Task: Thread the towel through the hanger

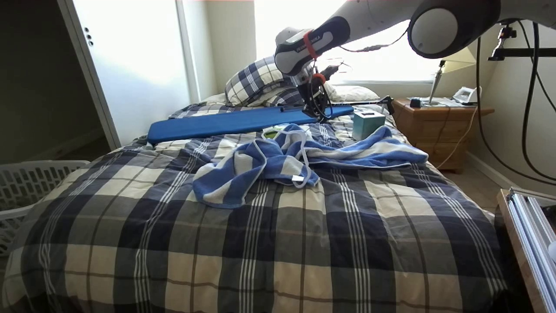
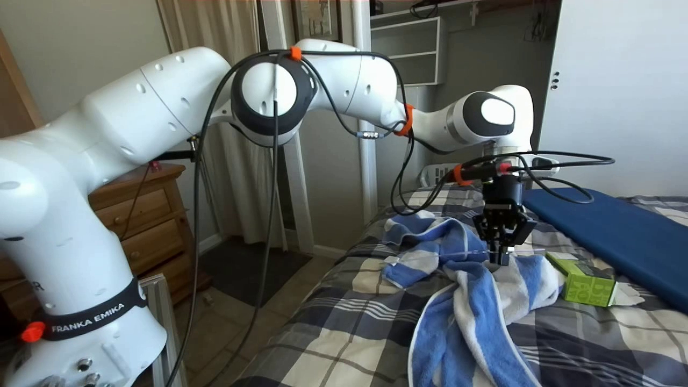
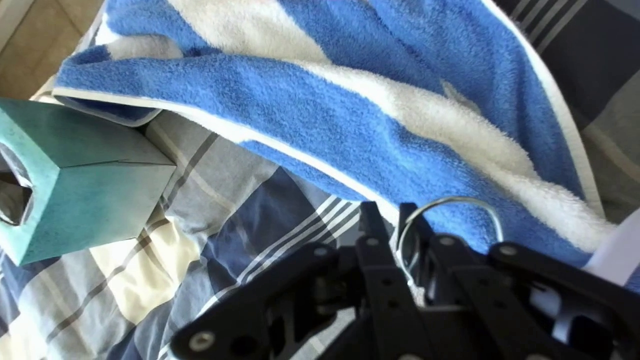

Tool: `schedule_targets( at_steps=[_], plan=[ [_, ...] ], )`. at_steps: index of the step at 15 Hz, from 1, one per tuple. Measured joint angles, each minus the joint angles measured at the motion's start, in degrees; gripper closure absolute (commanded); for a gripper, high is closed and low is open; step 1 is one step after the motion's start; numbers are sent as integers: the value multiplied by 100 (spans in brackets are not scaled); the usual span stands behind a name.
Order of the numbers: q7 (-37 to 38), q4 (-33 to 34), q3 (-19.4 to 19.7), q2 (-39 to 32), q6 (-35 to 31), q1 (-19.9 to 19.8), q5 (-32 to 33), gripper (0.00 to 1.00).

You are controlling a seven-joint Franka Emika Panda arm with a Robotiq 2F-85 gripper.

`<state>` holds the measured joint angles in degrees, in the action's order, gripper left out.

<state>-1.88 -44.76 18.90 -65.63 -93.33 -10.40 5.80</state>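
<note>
The blue-and-white striped towel [image 1: 243,169] lies rumpled across the bed, spreading to both sides of the hanger [image 1: 303,147]. In an exterior view the hanger shows as a pale thin bar [image 2: 462,253] over the towel [image 2: 478,301]; I cannot tell how much cloth passes through it. My gripper [image 2: 500,259] points down just above the towel. In the wrist view the gripper [image 3: 389,212] stands slightly open, with a narrow gap between its fingertips. The hanger's metal hook [image 3: 455,199] loops around the right finger, and its wire runs through the gap without a visible pinch.
A teal tissue box [image 3: 95,185] stands close to the towel. The green box [image 2: 588,285] lies beside the towel, near the long blue board [image 1: 234,124]. Plaid pillows [image 1: 252,82] are at the head of the bed, and a wooden nightstand [image 1: 434,126] stands beside it.
</note>
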Motion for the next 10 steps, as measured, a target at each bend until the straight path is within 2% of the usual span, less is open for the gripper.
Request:
schedule_targets(
  at_steps=[4, 7, 10],
  plan=[
    [-206, 21, -154, 13, 284, -67, -124, 23],
    [-26, 44, -161, 67, 588, -78, -230, 2],
    [95, 72, -363, 240, 623, -186, -809, 0]
  ],
)
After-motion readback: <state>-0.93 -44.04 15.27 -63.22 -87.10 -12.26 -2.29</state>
